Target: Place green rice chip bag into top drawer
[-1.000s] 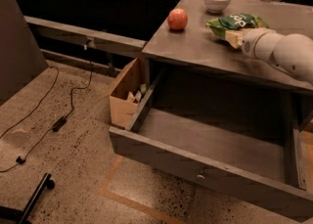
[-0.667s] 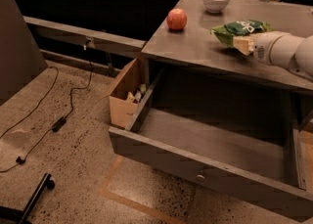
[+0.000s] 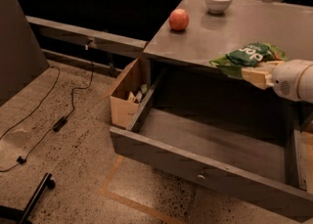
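The green rice chip bag [image 3: 250, 56] is crinkled green with white lettering. It is held at the counter's front edge, partly hanging over the open drawer. My gripper [image 3: 258, 74] comes in from the right on a white arm and its tan fingers are shut on the bag's near edge. The top drawer [image 3: 215, 176] is pulled out wide below the counter, grey, with a small round knob on its front panel. Its inside is bare.
A red apple [image 3: 179, 19] and a white bowl [image 3: 218, 0] stand on the grey counter [image 3: 205, 37]. A brown cardboard box [image 3: 126, 96] sits on the floor left of the drawer. Cables [image 3: 58, 120] lie on the speckled floor at left.
My gripper has carried the bag from the counter top toward its front edge, so it now hangs partly over the open drawer. The view has not shifted.
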`<state>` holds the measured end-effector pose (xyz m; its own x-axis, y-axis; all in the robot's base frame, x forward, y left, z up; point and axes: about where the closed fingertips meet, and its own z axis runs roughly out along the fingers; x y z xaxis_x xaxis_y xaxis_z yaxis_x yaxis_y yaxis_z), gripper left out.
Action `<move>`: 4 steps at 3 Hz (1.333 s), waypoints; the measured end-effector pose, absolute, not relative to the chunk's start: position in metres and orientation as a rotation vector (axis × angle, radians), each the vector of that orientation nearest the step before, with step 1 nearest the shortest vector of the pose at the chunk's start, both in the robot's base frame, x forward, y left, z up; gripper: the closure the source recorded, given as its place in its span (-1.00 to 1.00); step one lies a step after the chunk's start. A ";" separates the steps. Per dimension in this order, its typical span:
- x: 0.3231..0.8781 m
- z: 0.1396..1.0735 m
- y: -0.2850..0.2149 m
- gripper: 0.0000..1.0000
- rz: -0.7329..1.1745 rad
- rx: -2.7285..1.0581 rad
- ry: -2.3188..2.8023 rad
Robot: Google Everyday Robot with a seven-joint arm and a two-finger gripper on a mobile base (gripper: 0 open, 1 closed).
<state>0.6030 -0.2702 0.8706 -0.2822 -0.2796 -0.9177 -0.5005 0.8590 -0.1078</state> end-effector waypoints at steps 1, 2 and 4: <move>0.586 0.872 -0.284 1.00 0.217 -0.586 1.883; 0.580 0.871 -0.277 1.00 0.201 -0.646 1.878; 0.506 0.850 -0.266 1.00 0.377 -0.873 1.828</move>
<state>0.5058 -0.2662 0.8498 -0.2066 -0.3909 -0.8969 -0.7140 0.6870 -0.1350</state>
